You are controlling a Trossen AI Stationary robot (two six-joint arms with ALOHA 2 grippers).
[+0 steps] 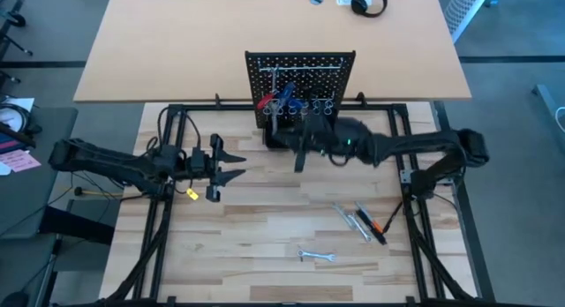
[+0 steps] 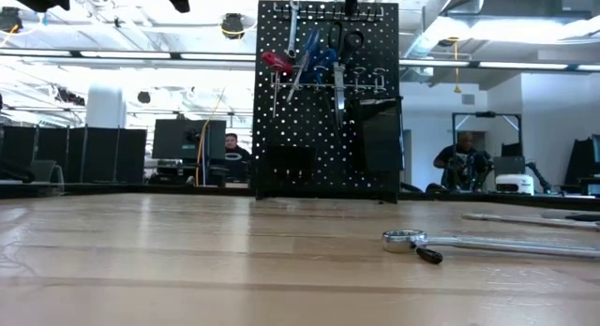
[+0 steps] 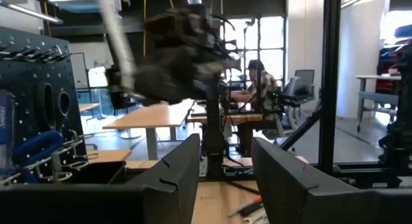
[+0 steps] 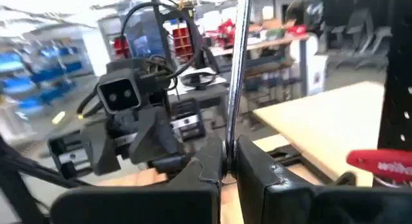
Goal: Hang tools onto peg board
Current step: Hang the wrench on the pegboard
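At twelve o'clock on the wooden table (image 1: 265,245) stands the peg board (image 1: 300,67), upright so its silver ring hooks face the arms, and it already carries several tools: a red-handled tool (image 2: 277,60), blue-handled tools (image 2: 319,62) and black scissors (image 2: 349,45) hang among the hooks. The right gripper (image 4: 230,156) is raised high in front of the board's upper part, its fingers pressed together on a thin silver shaft (image 4: 239,63) that rises straight up between them, probably held vertical so it can be threaded down through a ring. The left gripper (image 1: 231,164) hangs at about nine o'clock, well clear of the board, its fingers (image 3: 168,176) spread apart with nothing between them, seemingly waiting out of the right arm's way. Tools not yet hung lie flat on the table: a silver wrench (image 1: 315,254) toward six o'clock, and a cluster of silver tools (image 1: 351,220) with an orange-and-black tool (image 1: 374,224) near four o'clock, within the right arm's reach.
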